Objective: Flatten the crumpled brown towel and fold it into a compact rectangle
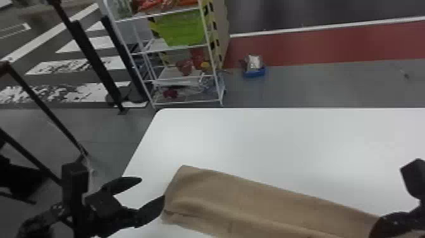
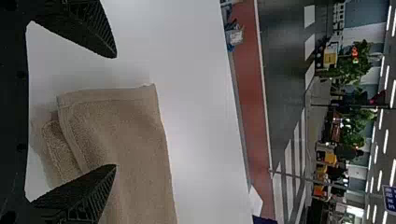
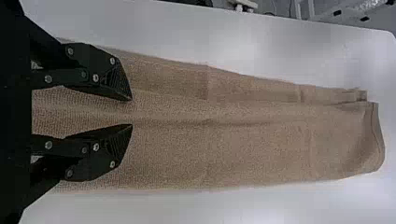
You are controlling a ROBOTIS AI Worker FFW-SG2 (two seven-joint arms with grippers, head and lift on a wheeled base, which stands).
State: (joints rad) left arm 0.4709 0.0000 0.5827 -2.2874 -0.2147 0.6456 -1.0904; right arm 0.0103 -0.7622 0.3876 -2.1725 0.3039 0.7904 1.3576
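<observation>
Left gripper (image 1: 153,188): 2 fingers apart, nothing between them clamped, at the towel's left end; 1 fingertip lies just beside that end in the head view, the other farther out over the table
Right gripper (image 3: 131,112): 2 fingers apart, the gap narrower, above the towel toward its other end
Finger pads (image 2: 100,193): black, tapered, with fine ribs
Brown towel (image 1: 253,202): on the table, from just beside the left gripper across to below the right gripper; a long strip, far longer than wide
Long axis: in the head view it slants from the left end toward the robot and to the right; in the right wrist view it runs out ahead of that arm's fingers
Nearer arm: the left for the loose left end, so a fold of that end toward the middle probably falls to it; the slant likely asks for a slight turn of the wrist
Cloth: matte, pebbled weave, soft ridges along its length, layers showing at the squared left end
Hem (image 2: 109,95): a flat stitched band, thicker than the field
Table (image 1: 284,136): smooth white top, rounded corner
Rack (image 1: 186,102): thin white rails beyond the table, a green bin (image 1: 181,30) on it
</observation>
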